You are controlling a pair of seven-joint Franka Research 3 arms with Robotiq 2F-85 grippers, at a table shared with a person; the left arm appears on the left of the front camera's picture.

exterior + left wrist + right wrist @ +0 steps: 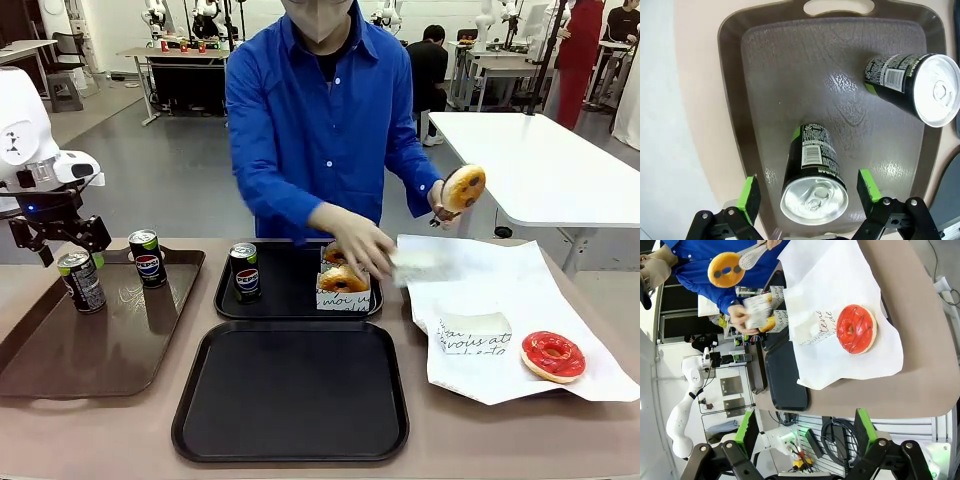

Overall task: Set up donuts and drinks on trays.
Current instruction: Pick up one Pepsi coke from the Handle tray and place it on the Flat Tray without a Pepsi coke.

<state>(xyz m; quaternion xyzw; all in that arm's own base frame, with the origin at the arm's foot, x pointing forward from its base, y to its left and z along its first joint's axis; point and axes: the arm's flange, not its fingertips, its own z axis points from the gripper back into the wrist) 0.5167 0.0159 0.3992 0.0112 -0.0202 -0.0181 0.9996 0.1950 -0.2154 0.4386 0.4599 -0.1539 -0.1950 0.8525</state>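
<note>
Left claw (808, 190) spread astride an upright Pepsi can (812, 160) on the brown tray (770, 75), apparently not touching it; right claw (805, 432) spread off the desk (920, 340) edge, red-iced donut (856, 329) lying on white paper (840, 270) beyond.

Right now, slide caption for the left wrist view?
Open left gripper lined up over a can on the brown tray, second can standing alongside.

The donut (552, 356) is red-iced, the paper (500, 275) white, trays (290, 400) black or brown, cans (81, 281) green-trimmed.
</note>
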